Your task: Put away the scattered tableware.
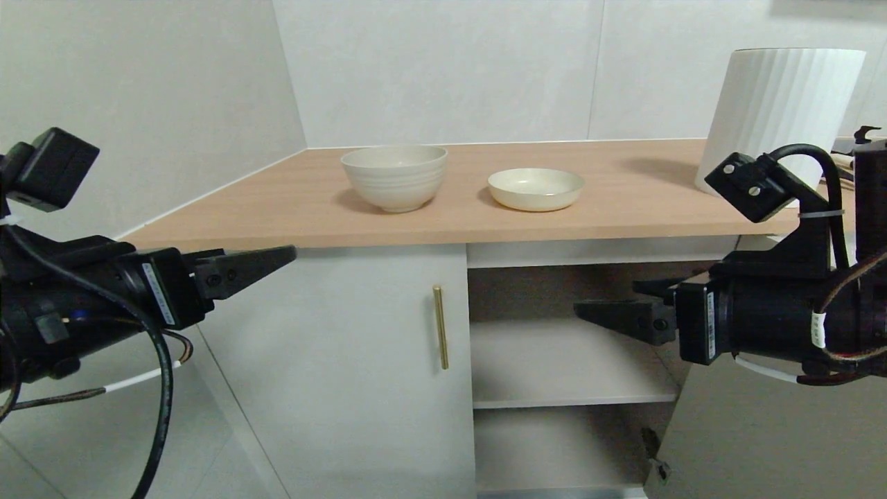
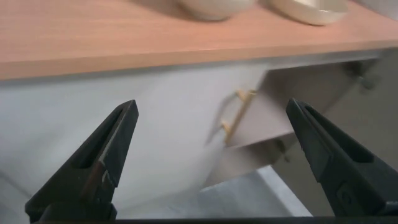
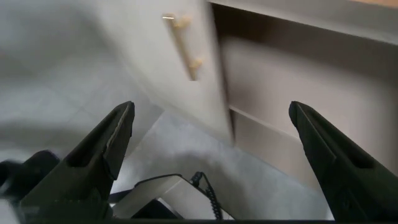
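Both are wide open and empty: left gripper (image 1: pixel 287 255) is low by the closed white cabinet door (image 1: pixel 346 360), right gripper (image 1: pixel 582 310) before the open white shelf (image 1: pixel 568 367). 3 pcs sit on the light wooden counter (image 1: pixel 624 201): deep ribbed cream bowl (image 1: pixel 394 177), shallow cream dish (image 1: pixel 536 188) and white ribbed cylinder. I'd lift the right arm above the edge 1st, then pinch the dish rim.

Surface: wooden countertop (image 1: pixel 277 201), above the cabinet.
Left item: cream bowl (image 1: pixel 394 177) stood upright on it.
Centre item: shallow dish (image 1: pixel 536 188) sat near the bowl, not touching.
Right item: white ribbed cylinder (image 1: pixel 783 111) stood well apart.
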